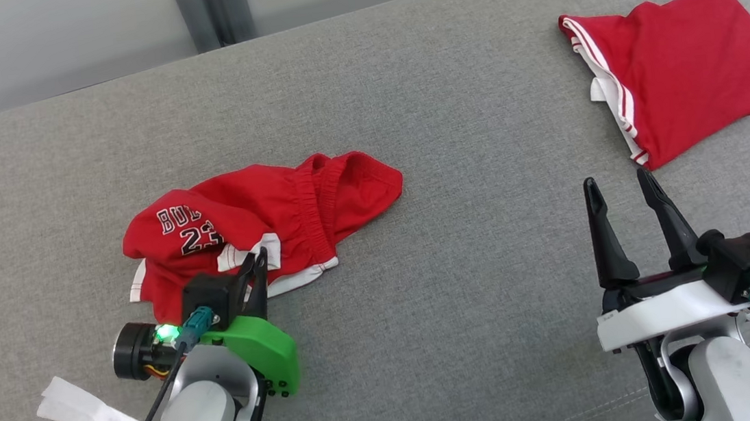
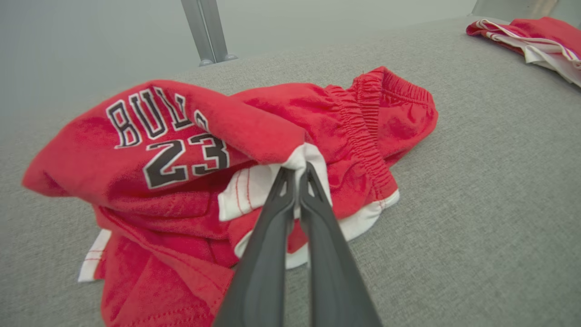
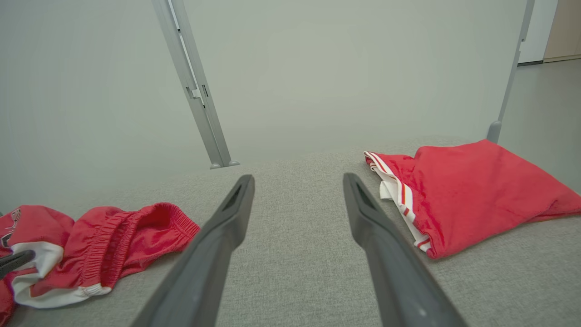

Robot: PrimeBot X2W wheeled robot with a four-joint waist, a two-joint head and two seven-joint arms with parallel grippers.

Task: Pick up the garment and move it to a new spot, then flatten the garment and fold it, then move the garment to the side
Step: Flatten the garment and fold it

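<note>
The left gripper point(image 1: 260, 257) has its fingers pressed fully together, pinching the white hem point(image 2: 310, 159) at the 6 o'clock edge of the garment point(image 1: 264, 204). The right gripper point(image 1: 617, 181) has its fingers spread wide; it holds nothing and touches nothing, over the bare grey surface point(image 1: 448, 114).

The garment lies crumpled at 8 o'clock in the head view, with its waistband toward 2 o'clock. A folded red garment point(image 1: 691, 63) lies at 2 o'clock, close to the surface's right edge. Open surface runs between the two pieces, from 12 o'clock through centre to 6 o'clock.
</note>
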